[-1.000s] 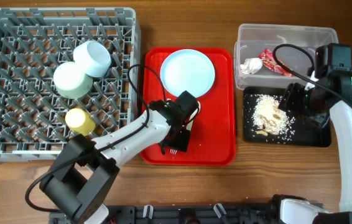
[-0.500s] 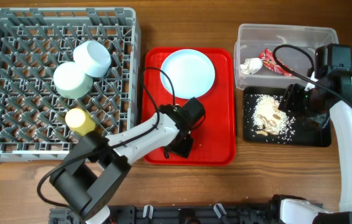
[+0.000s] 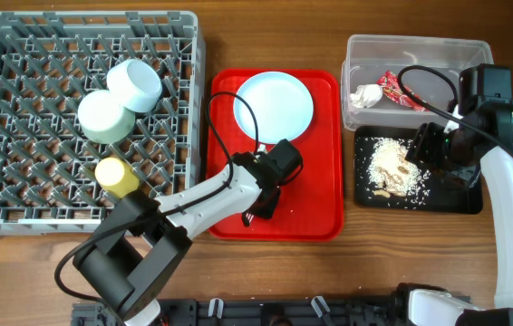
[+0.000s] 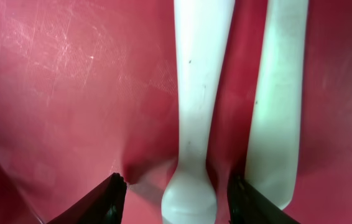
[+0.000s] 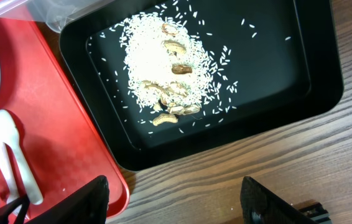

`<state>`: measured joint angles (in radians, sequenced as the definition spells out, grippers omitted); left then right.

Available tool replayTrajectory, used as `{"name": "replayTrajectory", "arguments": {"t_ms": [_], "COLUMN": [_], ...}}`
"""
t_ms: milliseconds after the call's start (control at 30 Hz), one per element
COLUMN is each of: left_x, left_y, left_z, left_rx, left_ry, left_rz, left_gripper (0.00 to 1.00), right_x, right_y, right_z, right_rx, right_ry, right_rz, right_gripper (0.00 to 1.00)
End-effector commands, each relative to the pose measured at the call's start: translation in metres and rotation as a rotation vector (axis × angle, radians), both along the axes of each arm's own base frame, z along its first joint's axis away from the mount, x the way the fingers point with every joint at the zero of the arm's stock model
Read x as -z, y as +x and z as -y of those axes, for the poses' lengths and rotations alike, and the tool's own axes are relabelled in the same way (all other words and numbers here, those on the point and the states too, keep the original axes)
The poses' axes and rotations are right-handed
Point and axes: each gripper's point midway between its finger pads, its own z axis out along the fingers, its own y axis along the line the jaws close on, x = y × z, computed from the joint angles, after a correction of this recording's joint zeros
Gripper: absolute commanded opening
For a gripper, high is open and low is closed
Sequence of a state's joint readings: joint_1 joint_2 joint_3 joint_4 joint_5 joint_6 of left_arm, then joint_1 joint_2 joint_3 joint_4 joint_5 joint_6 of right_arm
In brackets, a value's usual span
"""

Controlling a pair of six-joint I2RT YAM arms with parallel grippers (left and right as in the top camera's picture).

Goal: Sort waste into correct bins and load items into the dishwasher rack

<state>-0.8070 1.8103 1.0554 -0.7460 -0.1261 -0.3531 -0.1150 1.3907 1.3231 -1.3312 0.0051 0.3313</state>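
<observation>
The left claw hung over the fork and spoon.
It was open, with one white handle between its fingers. Both lay side by side on the red tray. The right claw was partly open and empty by the black tray.

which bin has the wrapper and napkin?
The clear tub, behind the black tray: wrapper and napkin lie inside. The tray holds only crumbly scraps.

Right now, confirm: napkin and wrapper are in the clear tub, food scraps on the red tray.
Not quite. The food scraps are in the black tray, as the right wrist view shows; the napkin and wrapper are in the clear tub.
</observation>
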Motion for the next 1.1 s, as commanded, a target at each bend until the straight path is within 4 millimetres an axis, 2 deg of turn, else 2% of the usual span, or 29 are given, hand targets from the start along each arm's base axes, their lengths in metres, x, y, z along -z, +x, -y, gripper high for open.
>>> {"name": "replayTrajectory", "arguments": {"t_ms": [0,333,400,533,667,700,833,933,967,1067], "left_x": [0.013,0.014,0.014,0.014,0.013,0.008,-0.014,-0.024,-0.032,-0.078], "left_y": [-0.014,-0.023,-0.024,-0.024,-0.021,-0.018,-0.006,-0.005,-0.002,0.016], "left_z": [-0.009,0.000,0.000,0.000,-0.002,-0.001,0.004,0.003,0.002,-0.004], "left_rx": [-0.023,-0.017,-0.017,-0.017,-0.017,-0.020,-0.022,-0.026,-0.030,-0.049], "left_ry": [0.044,0.000,-0.003,-0.002,0.009,0.005,-0.019,-0.030,-0.035,-0.099], "left_rz": [-0.061,-0.110,-0.114,-0.115,-0.098,-0.090,-0.032,-0.017,0.000,0.078], "left_gripper": [0.51,0.43,0.30,0.25,0.11,0.04,0.04,0.04,0.04,0.04], "right_x": [-0.007,-0.007,-0.007,-0.007,-0.007,-0.007,-0.007,-0.007,-0.007,-0.007], "right_y": [0.002,0.000,0.000,-0.001,-0.001,-0.001,-0.001,-0.001,-0.001,-0.002], "right_z": [0.005,0.005,0.005,0.005,0.004,0.004,0.004,0.004,0.004,0.004], "right_rx": [-0.002,-0.002,-0.002,-0.003,-0.006,-0.007,-0.006,-0.006,-0.006,-0.006], "right_ry": [-0.024,-0.023,-0.023,-0.023,-0.023,-0.023,-0.023,-0.023,-0.023,-0.023], "right_rz": [0.022,0.012,0.011,0.010,0.008,0.007,0.007,0.007,0.007,0.006], "right_gripper": [0.68,0.68,0.68,0.68,0.68,0.68,0.68,0.68,0.68,0.68]}}
